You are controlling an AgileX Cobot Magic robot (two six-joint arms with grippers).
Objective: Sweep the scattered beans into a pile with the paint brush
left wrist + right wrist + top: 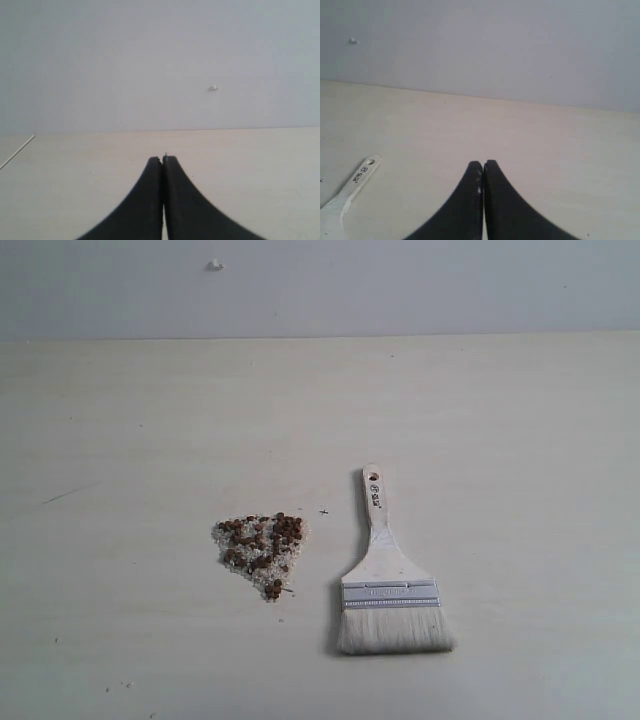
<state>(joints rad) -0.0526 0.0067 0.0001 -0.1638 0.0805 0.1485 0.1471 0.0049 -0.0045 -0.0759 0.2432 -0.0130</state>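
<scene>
The beans [260,552] lie gathered in one small triangular heap of reddish-brown grains and whitish crumbs, left of the table's middle. The paint brush [388,585] lies flat to the right of the heap, bristles toward the near edge, handle with its hole pointing away. Its handle end [361,175] also shows in the right wrist view. Neither gripper appears in the exterior view. My left gripper [163,159] is shut with nothing between its black fingers, over bare table. My right gripper [483,163] is shut too and empty, off to one side of the brush handle.
A pale wooden table [500,440] runs back to a grey wall [400,285] that bears a small white mark [215,265]. A few stray crumbs [125,686] lie near the front left edge.
</scene>
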